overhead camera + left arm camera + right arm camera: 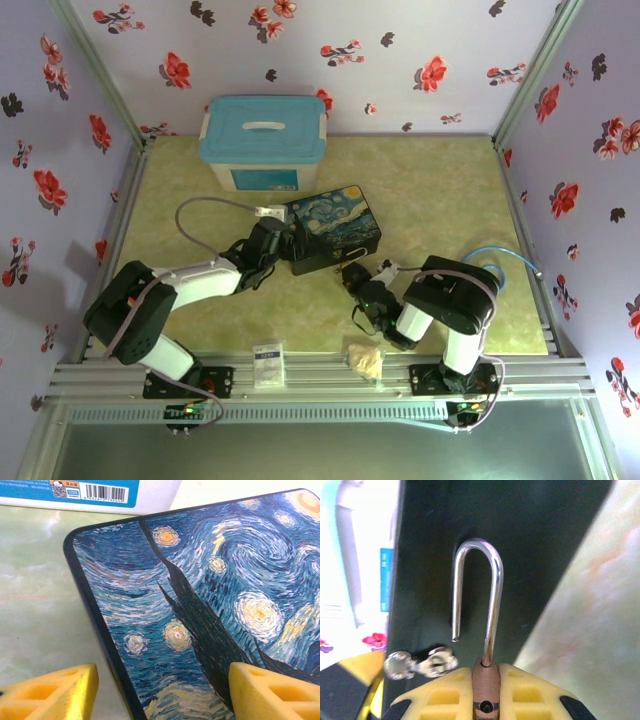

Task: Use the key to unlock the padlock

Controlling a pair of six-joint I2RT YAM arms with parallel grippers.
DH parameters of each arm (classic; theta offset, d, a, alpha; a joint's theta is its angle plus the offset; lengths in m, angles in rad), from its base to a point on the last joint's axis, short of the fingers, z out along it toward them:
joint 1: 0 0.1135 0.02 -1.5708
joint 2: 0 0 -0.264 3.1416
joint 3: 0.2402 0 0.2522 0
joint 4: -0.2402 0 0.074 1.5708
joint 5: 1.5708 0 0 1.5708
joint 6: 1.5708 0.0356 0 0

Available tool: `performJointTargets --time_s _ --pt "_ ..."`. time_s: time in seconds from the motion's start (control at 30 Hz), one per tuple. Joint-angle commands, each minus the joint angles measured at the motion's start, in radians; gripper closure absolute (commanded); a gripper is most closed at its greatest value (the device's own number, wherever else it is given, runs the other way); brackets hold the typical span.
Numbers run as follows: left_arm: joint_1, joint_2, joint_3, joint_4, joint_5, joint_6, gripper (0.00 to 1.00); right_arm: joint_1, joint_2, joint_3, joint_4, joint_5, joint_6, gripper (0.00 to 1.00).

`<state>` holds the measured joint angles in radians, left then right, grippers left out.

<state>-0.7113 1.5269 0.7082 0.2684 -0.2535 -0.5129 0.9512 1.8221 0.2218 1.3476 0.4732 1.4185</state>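
**Right wrist view.** The right gripper [486,680], at bottom centre, pinches the brass padlock [485,690] between its yellow fingers [445,692]. The silver shackle [492,600] stands upright, and its left leg ends free above the body. The painted box's clasp, blurred, sits just left of the fingers.

**Left wrist view.** The left gripper [165,695] is spread, with one finger in each lower corner of the frame, straddling a corner of the painted box [200,595].

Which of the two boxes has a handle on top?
The blue-lidded storage box, the far one: a white handle sits on top. The Starry Night box has a flat painted top and no handle.
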Motion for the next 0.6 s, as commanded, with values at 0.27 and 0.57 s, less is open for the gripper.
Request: performJointTargets --time_s 0.27,0.57 --pt "0.022 0.000 0.018 -0.220 -0.036 0.074 0.30 -0.067 -0.028 -0.050 -0.019 -0.209 -0.047 1.00" --pt "0.022 -0.146 0.072 -0.350 -0.043 0.106 0.21 -0.122 -0.229 -0.007 -0.626 -0.473 -0.078 1.00"
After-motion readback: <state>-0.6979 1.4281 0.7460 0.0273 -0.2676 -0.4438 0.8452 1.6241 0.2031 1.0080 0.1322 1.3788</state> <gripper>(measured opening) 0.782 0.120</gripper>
